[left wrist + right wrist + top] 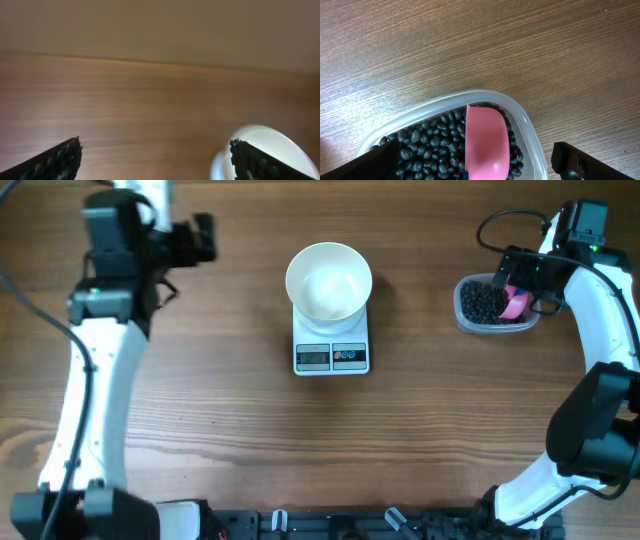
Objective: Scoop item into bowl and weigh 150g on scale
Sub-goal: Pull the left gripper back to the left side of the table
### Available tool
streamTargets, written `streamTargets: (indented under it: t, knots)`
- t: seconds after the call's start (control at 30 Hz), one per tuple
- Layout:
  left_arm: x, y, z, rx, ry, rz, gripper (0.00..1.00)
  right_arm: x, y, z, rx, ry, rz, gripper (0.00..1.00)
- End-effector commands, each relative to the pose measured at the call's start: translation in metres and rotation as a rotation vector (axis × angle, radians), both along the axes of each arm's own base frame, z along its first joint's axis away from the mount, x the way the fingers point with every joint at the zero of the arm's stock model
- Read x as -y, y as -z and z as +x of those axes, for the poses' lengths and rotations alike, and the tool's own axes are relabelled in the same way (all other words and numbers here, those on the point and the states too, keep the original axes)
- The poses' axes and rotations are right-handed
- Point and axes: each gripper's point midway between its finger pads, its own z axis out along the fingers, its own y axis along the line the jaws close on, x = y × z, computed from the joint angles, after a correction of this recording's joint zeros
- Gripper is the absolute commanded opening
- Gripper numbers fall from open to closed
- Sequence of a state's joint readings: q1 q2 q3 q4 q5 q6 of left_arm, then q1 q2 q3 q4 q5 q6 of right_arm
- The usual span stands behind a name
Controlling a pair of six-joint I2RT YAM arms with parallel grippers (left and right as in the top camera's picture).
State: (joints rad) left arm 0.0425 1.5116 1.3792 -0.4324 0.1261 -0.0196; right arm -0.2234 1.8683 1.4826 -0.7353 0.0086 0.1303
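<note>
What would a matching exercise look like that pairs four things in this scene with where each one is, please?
Things:
1. bowl
2. scale
3. pink scoop
4. left gripper

Places:
A. lying on the beans inside the clear tub
B. on the wooden table, underneath the white dish
C. sitting on top of the weighing platform
D. open and holding nothing, over bare wood at the left

Pairs: 1-C, 2-B, 3-A, 4-D
</note>
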Motion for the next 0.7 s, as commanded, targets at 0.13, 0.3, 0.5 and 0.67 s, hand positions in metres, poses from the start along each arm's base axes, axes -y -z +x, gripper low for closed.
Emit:
streamTargets:
  t: [0.13,0.3,0.5,0.67]
  knots:
    - [-0.082,0.087,0.016,-0.196,-0.257,-0.145,1.0,0.002,0.012,-0.002,-0.031,0.009,-0.009,1.0]
    - [-0.087,0.158,-0.004,-0.431,-0.291,-0.158,1.0,0.002,0.012,-0.002,-0.03,0.01,-0.009,1.0]
    - [-0.095,0.205,-0.011,-0.55,-0.331,-0.129,1.0,0.002,0.012,-0.002,-0.03,0.009,-0.009,1.0]
    - [-0.096,0.23,-0.015,-0.606,-0.341,-0.12,1.0,0.002,0.012,-0.002,-0.03,0.01,-0.009,0.99]
